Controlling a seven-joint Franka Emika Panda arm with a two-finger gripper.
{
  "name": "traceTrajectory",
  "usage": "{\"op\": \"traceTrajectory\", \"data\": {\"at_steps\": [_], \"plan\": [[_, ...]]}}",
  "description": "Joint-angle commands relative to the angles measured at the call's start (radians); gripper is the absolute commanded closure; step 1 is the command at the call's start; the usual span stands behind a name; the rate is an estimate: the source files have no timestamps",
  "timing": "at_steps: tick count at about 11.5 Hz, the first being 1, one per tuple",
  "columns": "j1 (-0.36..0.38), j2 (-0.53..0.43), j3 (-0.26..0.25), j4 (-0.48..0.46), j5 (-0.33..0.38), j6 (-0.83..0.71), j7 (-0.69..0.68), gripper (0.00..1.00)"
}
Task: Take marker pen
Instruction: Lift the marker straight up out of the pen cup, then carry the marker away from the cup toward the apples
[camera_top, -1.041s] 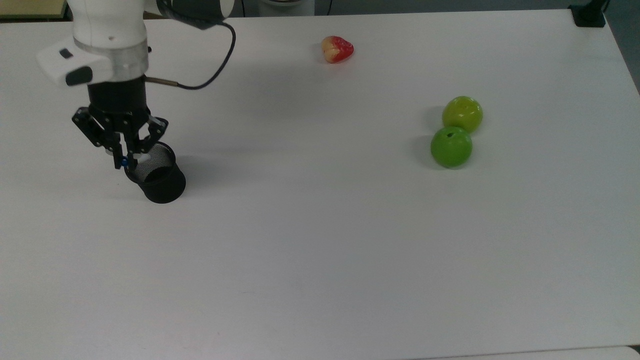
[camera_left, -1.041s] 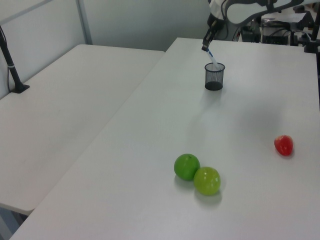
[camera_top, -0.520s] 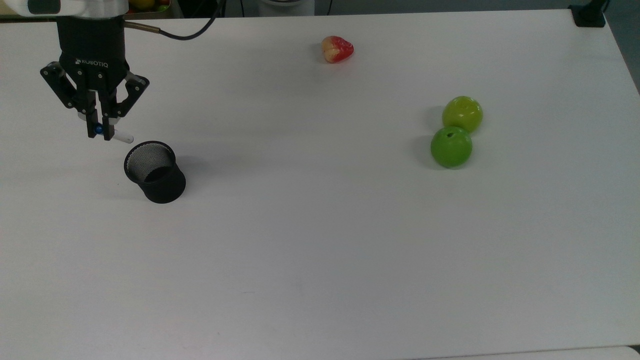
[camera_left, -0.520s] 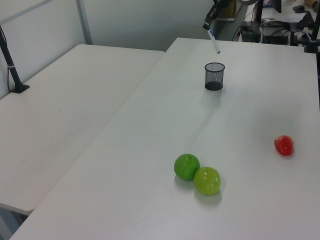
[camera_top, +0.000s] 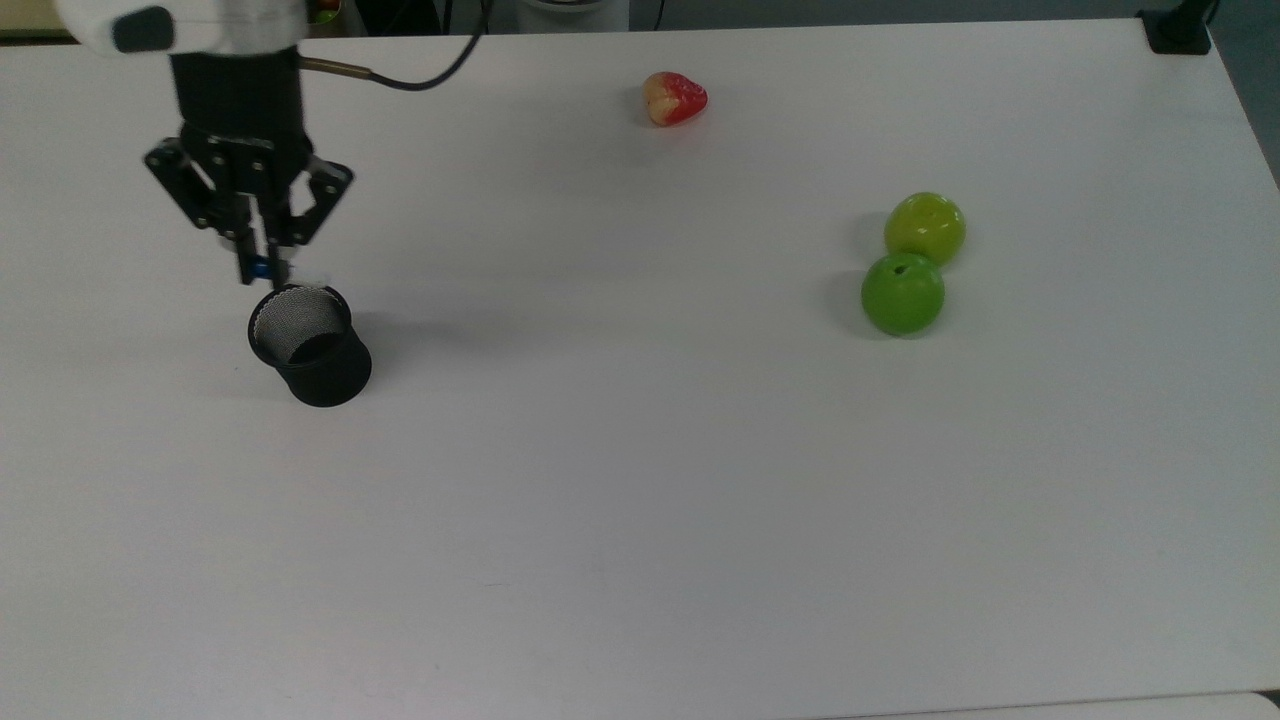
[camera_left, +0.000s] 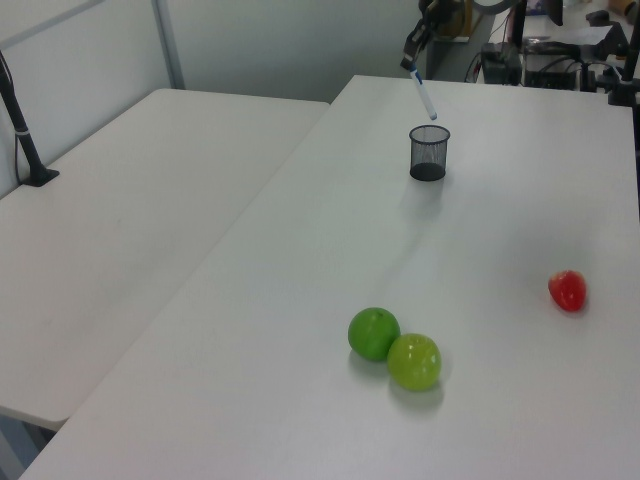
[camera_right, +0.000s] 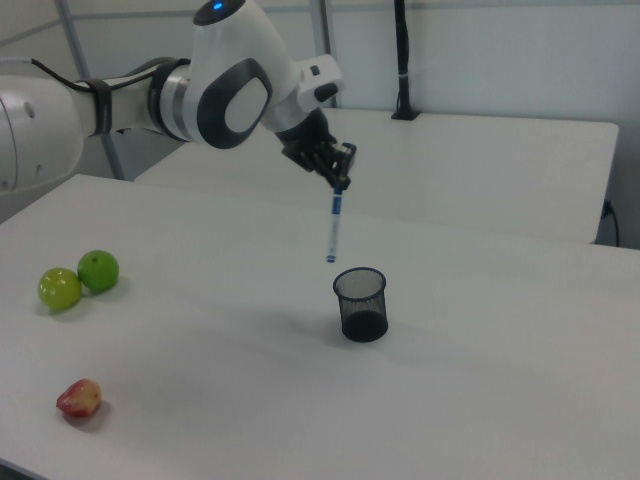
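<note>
The marker pen (camera_right: 334, 224) is slim and white with blue ends, and it hangs nearly upright in the air. My gripper (camera_right: 338, 186) is shut on its top end. In the right view its lower tip sits just above and to the left of the rim of a black mesh cup (camera_right: 360, 303). In the top view my gripper (camera_top: 260, 268) hovers just above the black mesh cup (camera_top: 310, 343), with the blue of the marker pen (camera_top: 260, 267) between the fingers. The left view shows the marker pen (camera_left: 424, 95) slanting above the black mesh cup (camera_left: 428, 152).
Two green apples (camera_top: 912, 262) lie touching at the top view's right. A red and yellow fruit (camera_top: 674, 98) sits near the far edge of the white table (camera_top: 640, 500). A second table (camera_left: 130, 230) stands at the left view's left.
The marker pen came up out of the mesh cup, held by my gripper. In the last half second the gripper moved toward the top view's right and stands over the cup's rim.
</note>
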Motion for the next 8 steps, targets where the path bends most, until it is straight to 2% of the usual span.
{"op": "traceTrajectory", "data": {"at_steps": [1,5,8], "plan": [[0.084,-0.029,-0.006,-0.011,-0.002,-0.138,0.098,0.94],[0.181,-0.029,0.001,-0.009,0.001,-0.345,0.117,0.93],[0.187,-0.029,0.064,-0.009,0.003,-0.445,0.118,0.93]]}}
